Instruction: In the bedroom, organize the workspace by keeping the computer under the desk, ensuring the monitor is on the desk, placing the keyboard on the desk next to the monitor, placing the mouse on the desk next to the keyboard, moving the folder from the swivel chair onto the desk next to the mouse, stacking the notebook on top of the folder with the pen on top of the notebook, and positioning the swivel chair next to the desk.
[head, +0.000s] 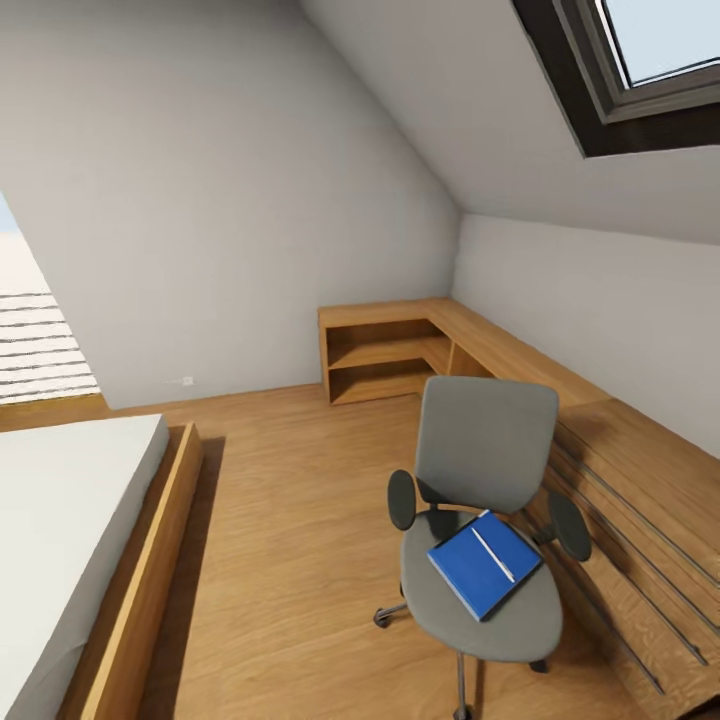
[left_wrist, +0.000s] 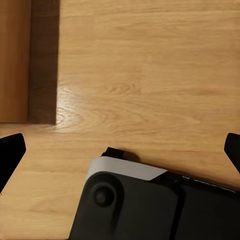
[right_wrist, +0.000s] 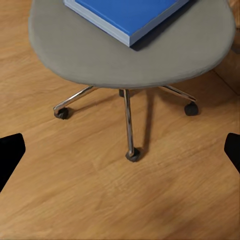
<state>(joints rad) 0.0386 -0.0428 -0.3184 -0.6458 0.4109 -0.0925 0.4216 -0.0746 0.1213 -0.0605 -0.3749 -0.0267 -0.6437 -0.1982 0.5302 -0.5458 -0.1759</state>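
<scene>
The grey swivel chair (head: 487, 450) stands on the wood floor at the lower right of the head view, with its back towards the far wall. On its seat lies the blue folder (head: 470, 575), and a slim white pen (head: 493, 555) rests across the folder. The right wrist view looks down on the seat (right_wrist: 125, 60), the folder's corner (right_wrist: 127, 15) and the chrome star base (right_wrist: 127, 120). My right gripper (right_wrist: 120, 155) is open above the floor in front of the chair. My left gripper (left_wrist: 120, 150) is open over bare floor. Desk, computer, monitor, keyboard, mouse and notebook are out of view.
A light-wood dresser (head: 640, 540) with long bar handles runs along the right wall close behind the chair. A corner shelf unit (head: 400, 350) stands at the back. A bed (head: 70, 520) in a wood frame is at the left. My dark base (left_wrist: 150, 205) sits below the left gripper.
</scene>
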